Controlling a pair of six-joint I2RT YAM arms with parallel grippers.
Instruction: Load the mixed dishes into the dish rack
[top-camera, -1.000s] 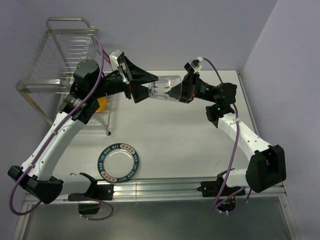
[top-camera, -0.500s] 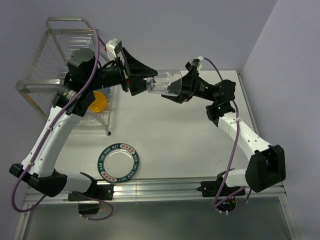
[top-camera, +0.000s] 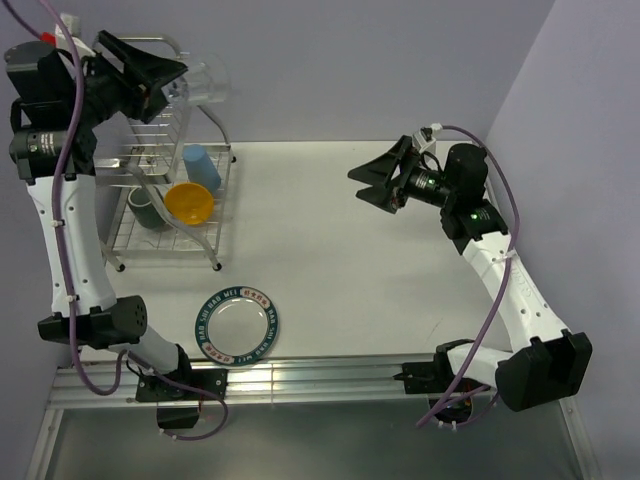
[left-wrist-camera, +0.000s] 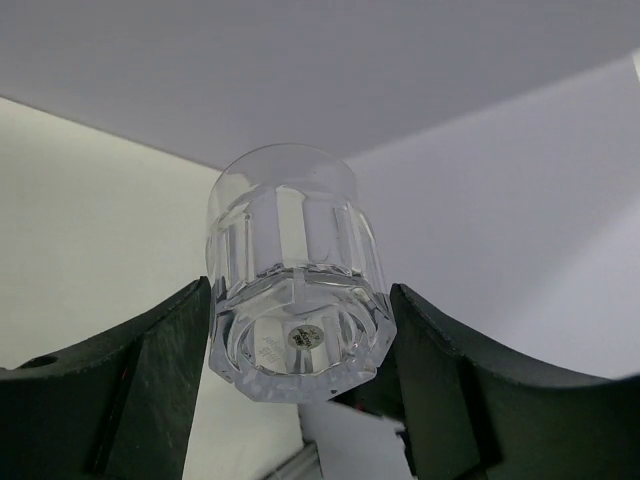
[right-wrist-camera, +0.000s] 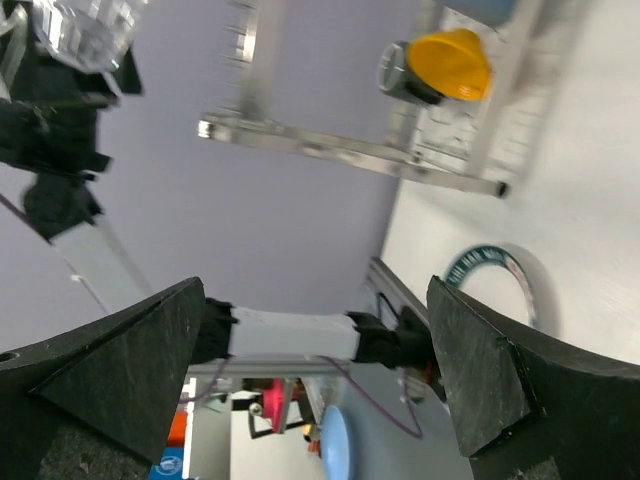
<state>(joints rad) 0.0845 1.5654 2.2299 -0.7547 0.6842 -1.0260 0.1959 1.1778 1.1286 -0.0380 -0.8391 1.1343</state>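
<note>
My left gripper (top-camera: 178, 88) is raised high at the far left, above the dish rack (top-camera: 160, 255), and is shut on the small clear glass (top-camera: 205, 85). In the left wrist view the glass (left-wrist-camera: 298, 270) sits between both black fingers (left-wrist-camera: 150, 370), its thick base toward the camera. The rack holds a light blue cup (top-camera: 200, 165), an orange-yellow bowl (top-camera: 188, 203) and a dark mug (top-camera: 145, 210). The silver plate (top-camera: 237, 323) with a lettered green rim lies flat on the table. My right gripper (top-camera: 375, 185) hovers open and empty at mid right.
The right wrist view looks leftward past its wide-open gripper (right-wrist-camera: 315, 300) to the rack (right-wrist-camera: 350, 150), the bowl (right-wrist-camera: 450, 60) and the plate (right-wrist-camera: 495, 275). A purple wall stands behind and to the right. The arm bases sit along the near rail (top-camera: 320, 375).
The right gripper opened, let go of the glass and drew back to the right. The left arm swung up and to the left, carrying the glass over the rack.
</note>
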